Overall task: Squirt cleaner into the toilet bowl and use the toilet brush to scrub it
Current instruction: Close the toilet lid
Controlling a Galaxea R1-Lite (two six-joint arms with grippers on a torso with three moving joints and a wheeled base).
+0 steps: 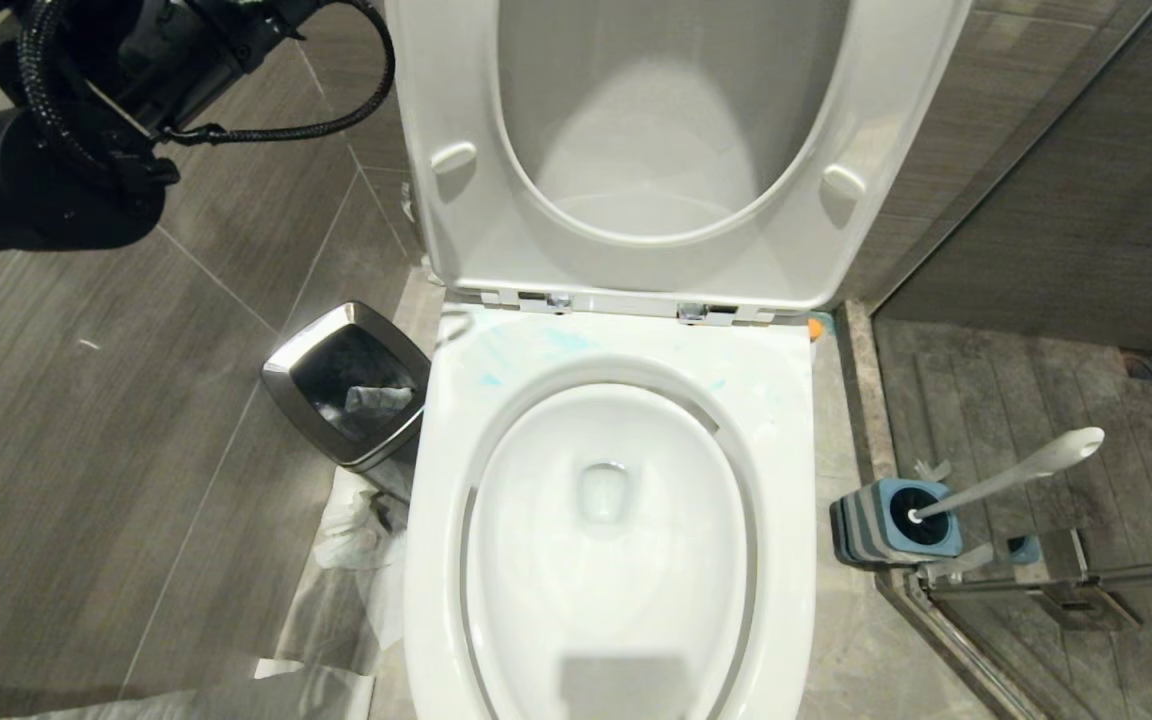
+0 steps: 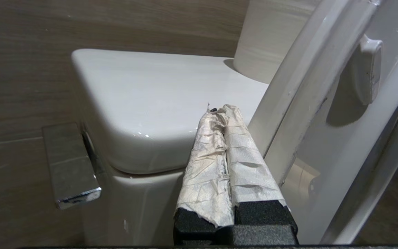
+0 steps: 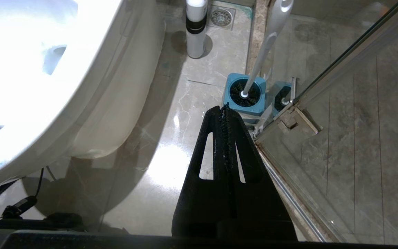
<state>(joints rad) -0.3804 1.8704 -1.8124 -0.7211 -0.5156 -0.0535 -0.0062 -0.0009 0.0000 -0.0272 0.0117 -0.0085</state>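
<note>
The toilet bowl (image 1: 608, 520) is filling the middle of the head view, with its seat (image 1: 636, 150) and lid standing raised at 12 o'clock. Faint blue streaks of cleaner (image 1: 536, 350) are lying on the rim near the hinges, at about 11 o'clock from the basin.

The toilet brush (image 1: 1021, 475) is sitting in its blue holder (image 1: 896, 520) on the floor at 3 o'clock from the bowl, and its handle is leaning away toward 2 o'clock, beside the glass door (image 1: 1066, 580). A steel-rimmed bin (image 1: 351, 385) is standing at 9 o'clock from the bowl, close to it.

The left gripper (image 2: 219, 112) is hanging up at 10 o'clock in the head view, just beside the raised seat and in front of the tank (image 2: 150, 103); its two wrapped fingers are pressing together on nothing.

The right gripper (image 3: 224, 109) is pointing nearly level above the floor, toward the brush holder; its fingers are also pressing together, and nothing is between them.
</note>
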